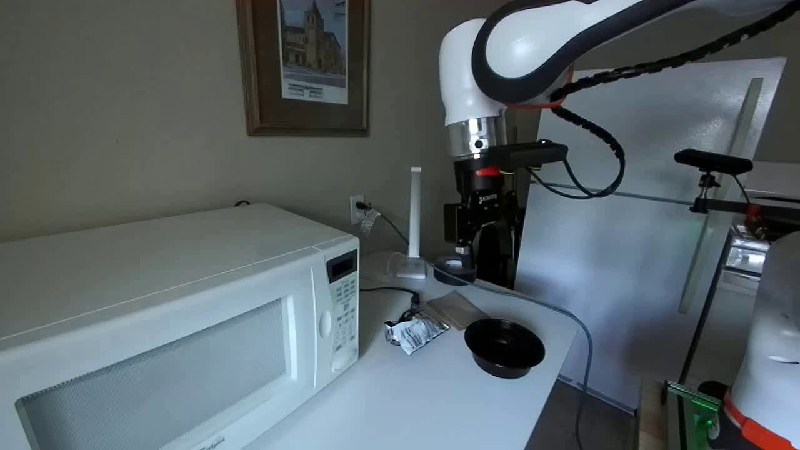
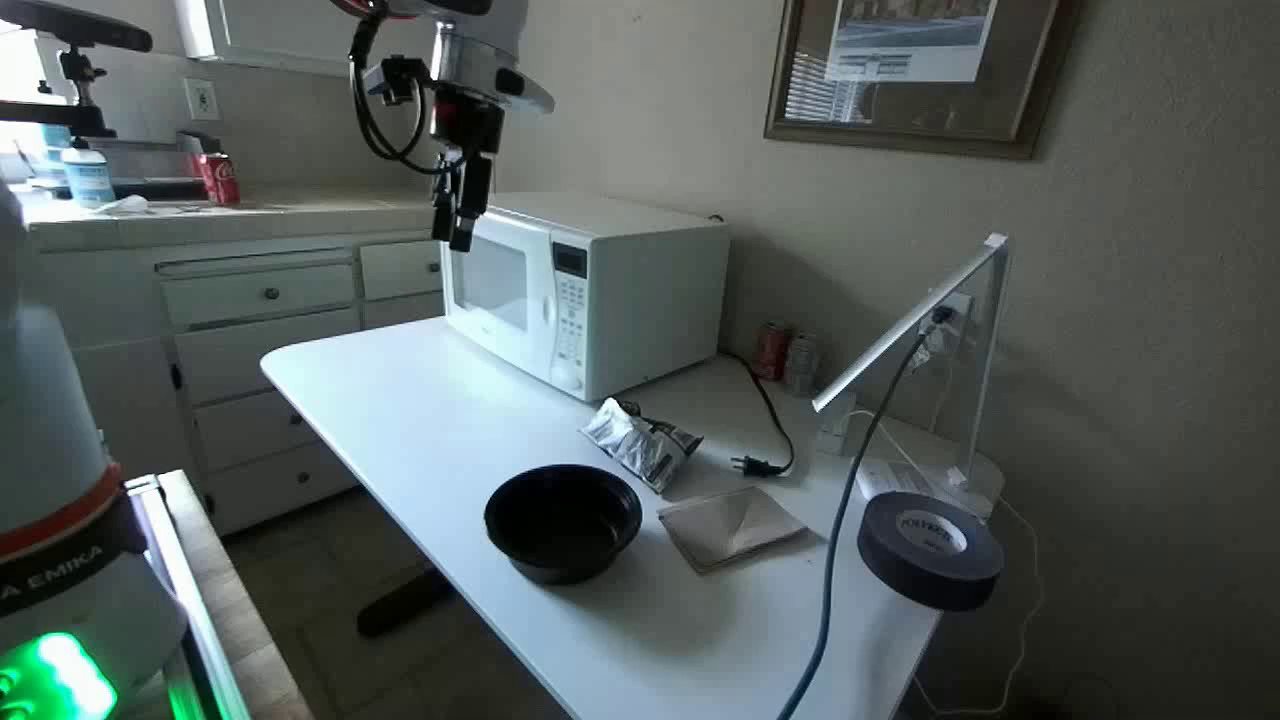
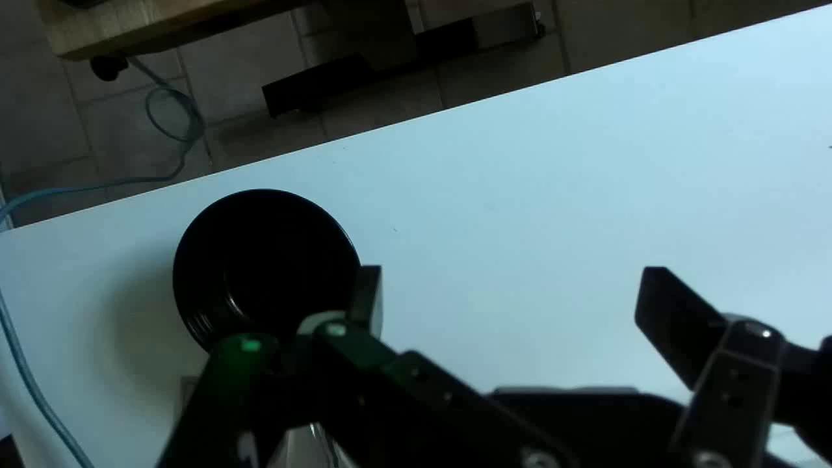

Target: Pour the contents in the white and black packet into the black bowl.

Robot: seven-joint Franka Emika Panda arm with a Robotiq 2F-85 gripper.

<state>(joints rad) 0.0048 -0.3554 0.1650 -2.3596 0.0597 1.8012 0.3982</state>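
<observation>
Your silvery packet (image 2: pixel 640 447) lies on the white table (image 2: pixel 420 400), just below the middle of the frame in an exterior view; the black bowl (image 2: pixel 563 520) sits near it, lower and further left. Above the packet in that frame stands the microwave (image 2: pixel 650 310). In the wrist view, your claw (image 3: pixel 517 305) is spread wide across the lower half.

On the table (image 2: pixel 400 385), packet (image 2: pixel 640 447) between microwave (image 2: pixel 655 295) and bowl (image 2: pixel 563 525) in both exterior views.
</observation>
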